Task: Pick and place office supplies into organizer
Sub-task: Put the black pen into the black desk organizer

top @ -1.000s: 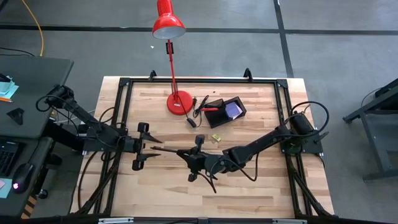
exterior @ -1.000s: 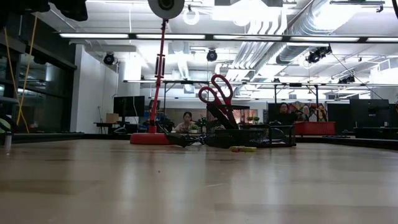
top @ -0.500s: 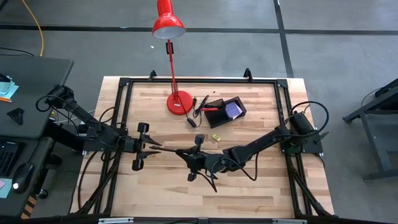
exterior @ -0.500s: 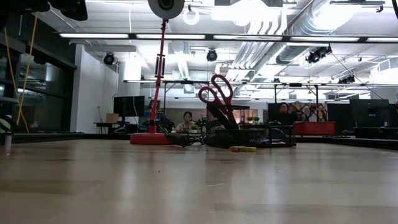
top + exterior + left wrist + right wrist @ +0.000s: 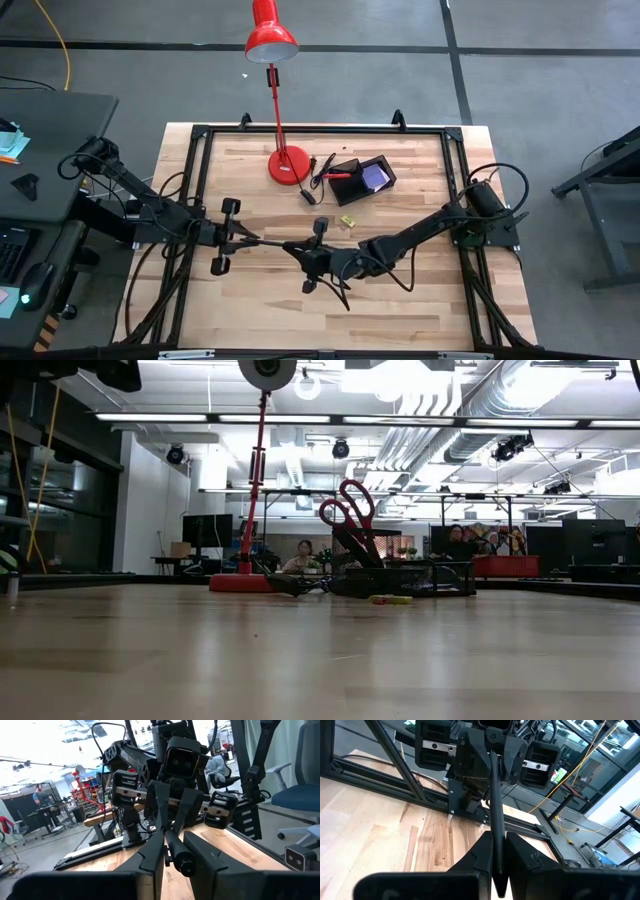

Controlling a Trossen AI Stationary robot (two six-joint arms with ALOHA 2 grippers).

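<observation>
overhead, table-level, two facing wrist views

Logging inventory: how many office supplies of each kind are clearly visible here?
Thin dark pen, gripped by left tool and right tool: 1
Red-handled scissors in small black organizer tray: 1
Purple-blue square pad: 1
Small yellow piece: 1
Total: 4
Dark bits beside the red lamp's base: cannot tell.

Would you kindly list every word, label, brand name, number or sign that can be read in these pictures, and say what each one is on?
No text can be read in any of the views.
The red desk lamp, the organizer, the scissors and the pen held between the two grippers show no readable print.
Coloured panels in the room behind the table are too small and blurred to read.
</observation>
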